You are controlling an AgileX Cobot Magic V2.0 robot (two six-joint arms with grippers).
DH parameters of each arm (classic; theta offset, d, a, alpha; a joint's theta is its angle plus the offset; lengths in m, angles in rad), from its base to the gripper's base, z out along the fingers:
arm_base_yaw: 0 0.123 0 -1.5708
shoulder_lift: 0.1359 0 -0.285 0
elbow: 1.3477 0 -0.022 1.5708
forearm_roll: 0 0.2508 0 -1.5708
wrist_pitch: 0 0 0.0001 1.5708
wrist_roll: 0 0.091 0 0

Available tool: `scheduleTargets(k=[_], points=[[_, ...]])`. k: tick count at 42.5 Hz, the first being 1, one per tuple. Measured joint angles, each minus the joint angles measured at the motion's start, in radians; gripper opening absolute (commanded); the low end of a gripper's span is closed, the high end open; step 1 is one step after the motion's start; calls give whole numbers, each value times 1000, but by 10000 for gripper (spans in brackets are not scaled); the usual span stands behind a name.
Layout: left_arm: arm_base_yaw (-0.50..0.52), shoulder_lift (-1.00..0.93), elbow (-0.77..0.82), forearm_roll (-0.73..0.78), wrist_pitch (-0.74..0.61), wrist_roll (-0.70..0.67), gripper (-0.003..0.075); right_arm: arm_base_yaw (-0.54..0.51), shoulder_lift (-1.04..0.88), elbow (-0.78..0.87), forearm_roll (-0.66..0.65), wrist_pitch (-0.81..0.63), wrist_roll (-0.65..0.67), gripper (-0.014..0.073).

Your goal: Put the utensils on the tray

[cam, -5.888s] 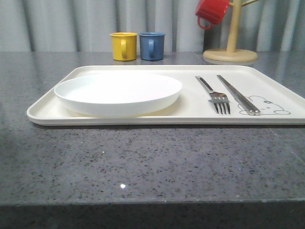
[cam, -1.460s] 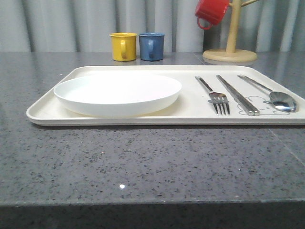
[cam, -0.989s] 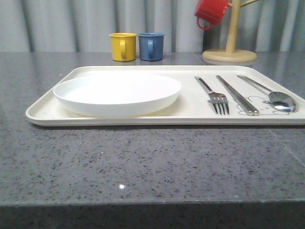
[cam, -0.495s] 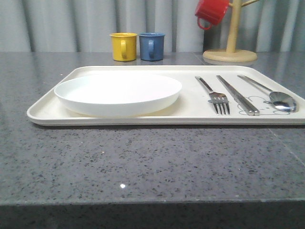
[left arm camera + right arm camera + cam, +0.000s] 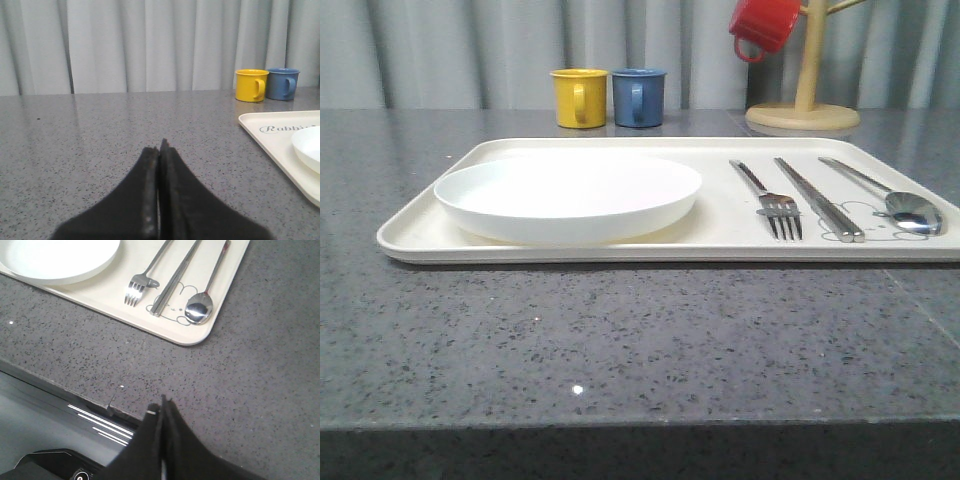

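The cream tray (image 5: 620, 245) lies across the grey counter. On it rest the round white plate (image 5: 568, 192) at the left, then the fork (image 5: 770, 198), the chopsticks pair (image 5: 818, 198) and the spoon (image 5: 890, 196) side by side at the right. From the right wrist view the fork (image 5: 145, 277), chopsticks (image 5: 175, 280) and spoon (image 5: 205, 297) lie parallel over the rabbit drawing. My right gripper (image 5: 161, 407) is shut and empty above the counter's front edge, well back from the tray (image 5: 165, 327). Out to the left of the tray (image 5: 272, 145), my left gripper (image 5: 159, 147) is shut on nothing, low over bare counter.
A yellow mug (image 5: 578, 96) and a blue mug (image 5: 638, 96) stand behind the tray. A red mug (image 5: 763, 24) hangs on a wooden mug tree (image 5: 804, 95) at the back right. Grey curtains close off the back. The counter's front edge (image 5: 75, 390) drops off near my right gripper.
The spoon came onto the tray's right side between the oldest frame and 1.5 s ago. Since then, the tray and everything on it has stayed put.
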Motion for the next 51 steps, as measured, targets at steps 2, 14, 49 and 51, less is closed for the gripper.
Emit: scheduleTargets(k=[2, 14, 49, 51], points=[[0, 0, 0, 0, 0, 0, -20, 0, 0, 0, 0, 0, 0, -67], [0, 0, 0, 0, 0, 0, -20, -65, -65, 100, -4, -127, 0, -67], [0, 0, 0, 0, 0, 0, -20, -288, -432, 846, 19, -1065, 0, -67], [0, 0, 0, 0, 0, 0, -20, -288, -432, 846, 21, -1069, 0, -67]])
